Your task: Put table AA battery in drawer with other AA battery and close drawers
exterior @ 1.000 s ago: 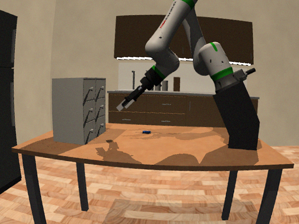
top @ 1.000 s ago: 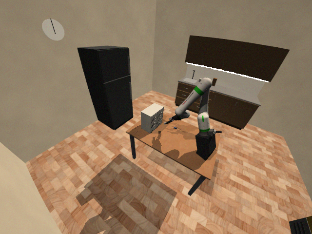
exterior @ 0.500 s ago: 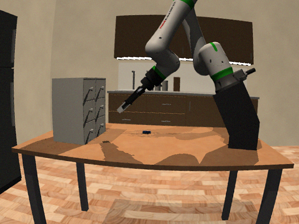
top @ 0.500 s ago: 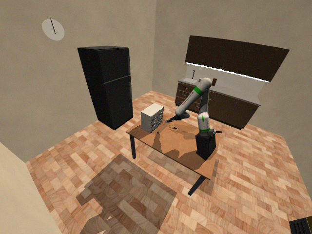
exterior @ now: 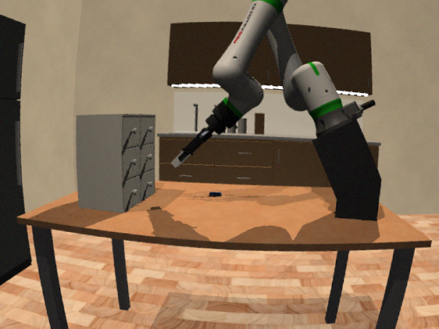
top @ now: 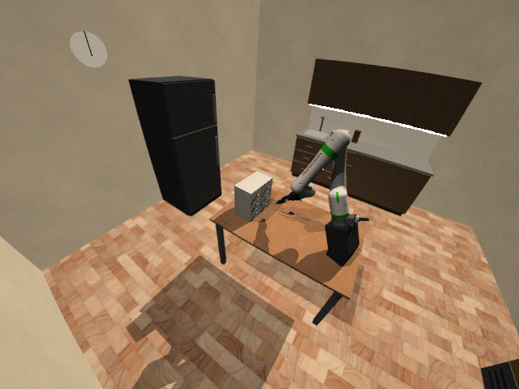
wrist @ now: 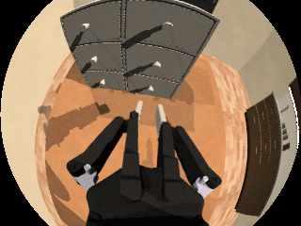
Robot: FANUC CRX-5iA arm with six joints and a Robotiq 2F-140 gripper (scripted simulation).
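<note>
on the table (exterior: 326,235), hand (exterior: 179,159) narrowed, near chest (exterior: 98,162).

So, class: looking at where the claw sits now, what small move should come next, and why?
Probably ease the claw forward to a handle on the chest. All six drawers look pushed in, the claw is narrowed on nothing in front of the drawer fronts without touching them, and the battery lies on the table. A drawer must open first; which one holds the matching battery cannot be seen.
</note>
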